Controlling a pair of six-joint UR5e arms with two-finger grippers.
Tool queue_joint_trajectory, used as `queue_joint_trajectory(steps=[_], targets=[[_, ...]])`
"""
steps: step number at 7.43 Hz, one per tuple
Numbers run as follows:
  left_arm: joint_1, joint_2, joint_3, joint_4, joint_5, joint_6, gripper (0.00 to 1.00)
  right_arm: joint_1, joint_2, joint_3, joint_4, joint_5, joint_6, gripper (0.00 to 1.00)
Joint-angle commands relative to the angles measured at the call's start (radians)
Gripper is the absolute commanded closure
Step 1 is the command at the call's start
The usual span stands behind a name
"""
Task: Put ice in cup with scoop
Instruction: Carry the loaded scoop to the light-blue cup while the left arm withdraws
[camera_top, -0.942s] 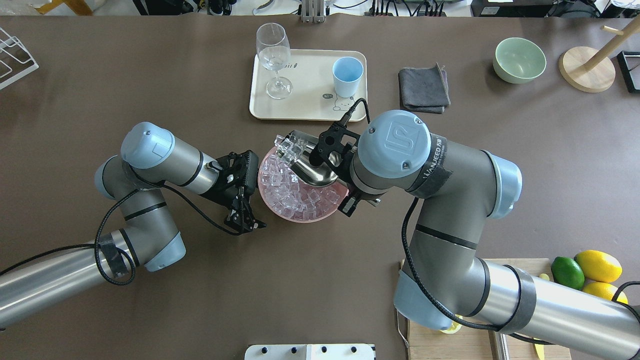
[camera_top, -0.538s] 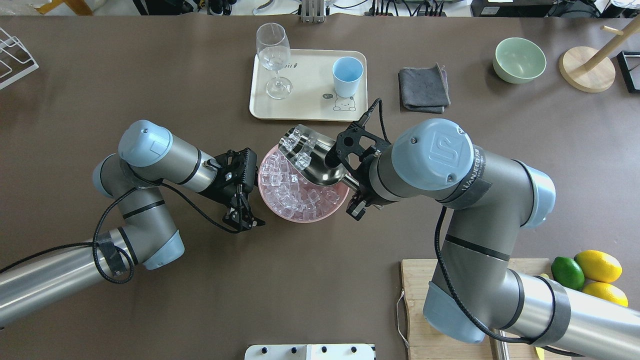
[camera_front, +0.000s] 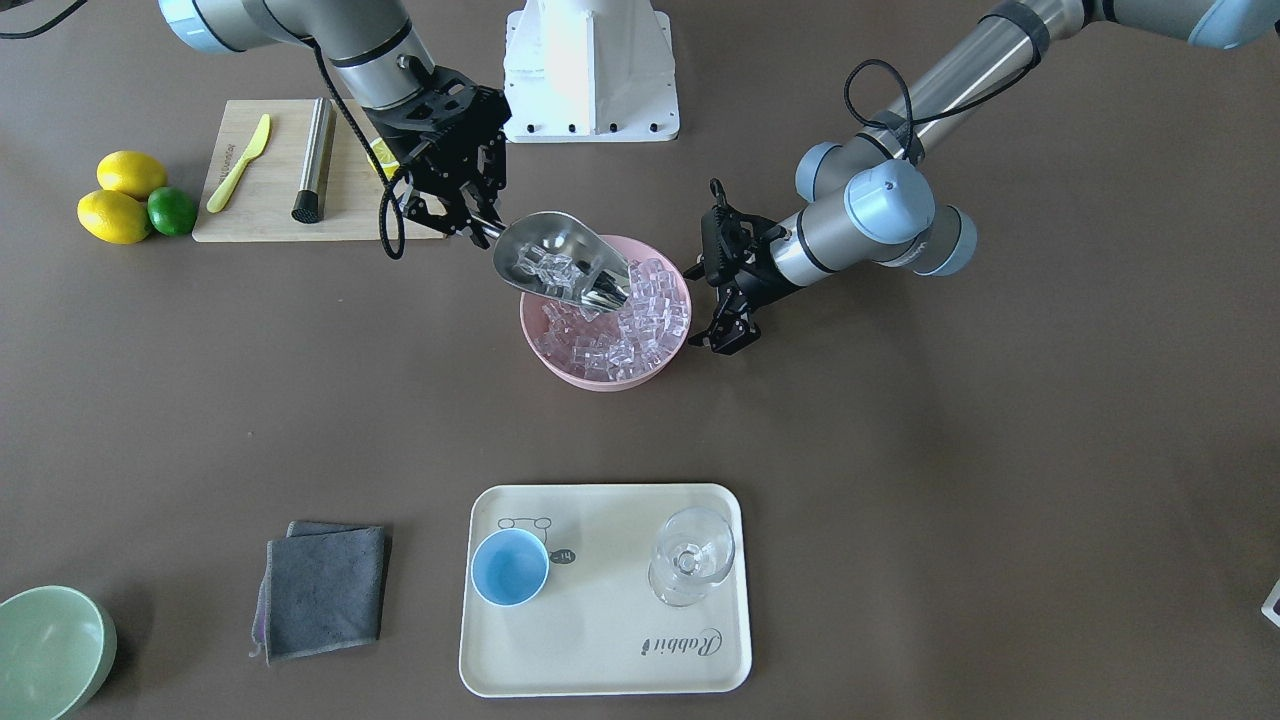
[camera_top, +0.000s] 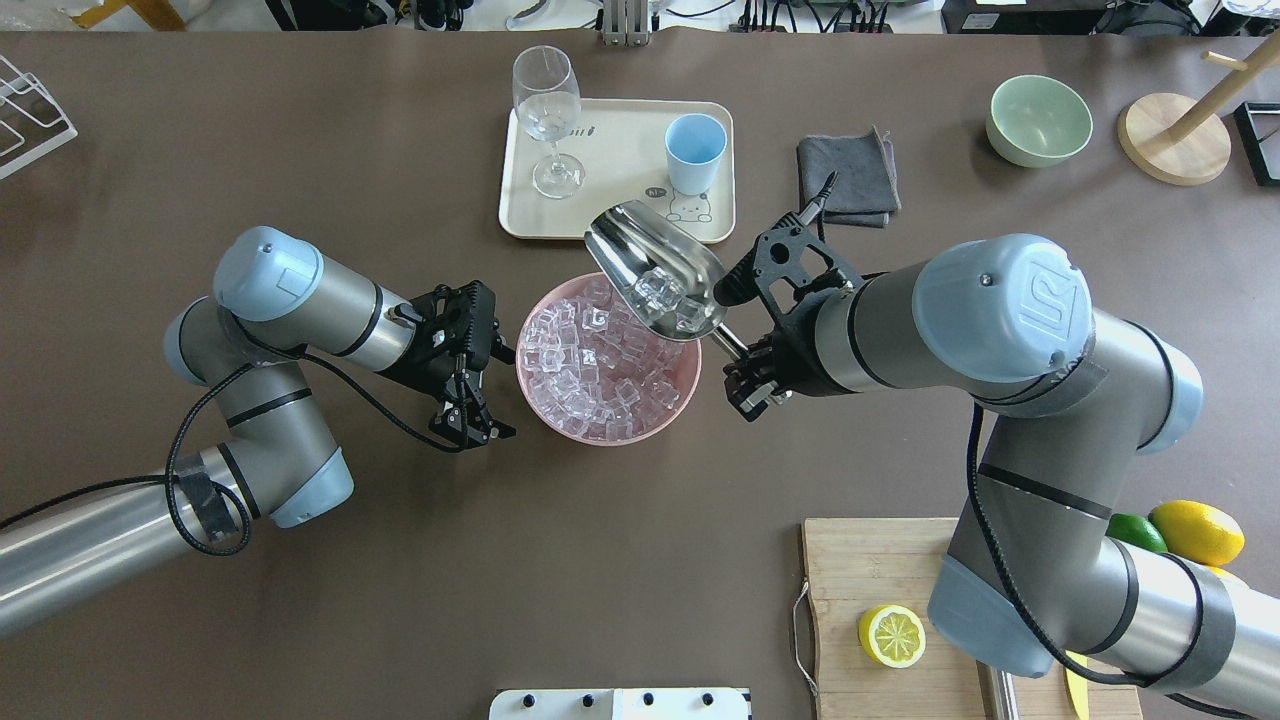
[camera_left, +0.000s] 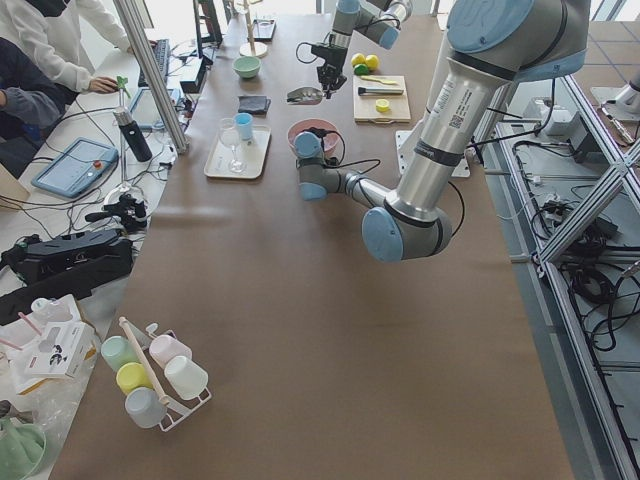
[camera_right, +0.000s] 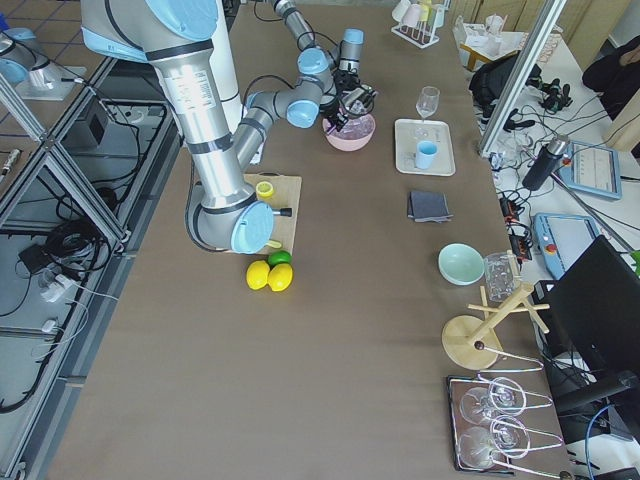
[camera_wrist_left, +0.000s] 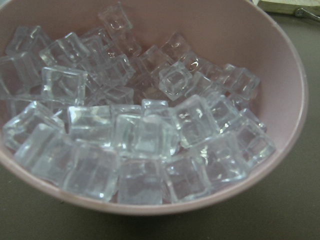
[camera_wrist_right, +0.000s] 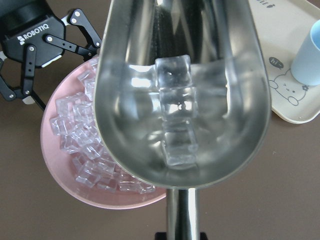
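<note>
The steel scoop (camera_top: 655, 280) holds a few ice cubes (camera_wrist_right: 175, 115) and hangs above the far right rim of the pink bowl (camera_top: 673, 422). The bowl is full of ice (camera_wrist_left: 145, 135). My right gripper (camera_top: 738, 350) is shut on the scoop's handle; the scoop's open mouth points toward the tray. The light-blue cup (camera_top: 695, 150) stands upright and empty on the cream tray (camera_top: 620, 205), beyond the scoop. My left gripper (camera_top: 505, 392) is open and empty beside the bowl's left rim.
A stemmed glass (camera_top: 545, 110) stands on the tray's left part. A grey cloth (camera_top: 848, 180) and a green bowl (camera_top: 1038, 120) lie to the right. A cutting board (camera_top: 850, 560) with a lemon half (camera_top: 890, 635) is near right, with lemons (camera_top: 1195, 530) beside it.
My right arm has lifted the scoop out of the bowl with a few cubes and swung it right and toward the tray. My left gripper has drawn back slightly from the bowl.
</note>
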Motion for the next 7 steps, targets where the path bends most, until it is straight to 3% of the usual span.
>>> queue_joint_trajectory(steps=[1, 2, 4, 6, 7], targets=[[-0.050, 0.042, -0.054, 0.024, 0.000, 0.000, 0.02, 0.090, -0.023, -0.041, -0.066, 0.115, 0.002, 1.00], [-0.079, 0.094, -0.148, 0.104, 0.001, 0.000, 0.02, 0.107, -0.005, -0.084, -0.121, 0.171, -0.003, 1.00], [-0.124, 0.215, -0.366, 0.340, 0.009, -0.002, 0.02, 0.160, 0.027, -0.109, -0.290, 0.191, -0.058, 1.00], [-0.219, 0.274, -0.455, 0.473, 0.007, -0.002, 0.02, 0.266, 0.050, -0.162, -0.404, 0.304, -0.113, 1.00], [-0.263, 0.303, -0.510, 0.617, 0.009, -0.002, 0.02, 0.319, 0.087, -0.216, -0.421, 0.374, -0.113, 1.00]])
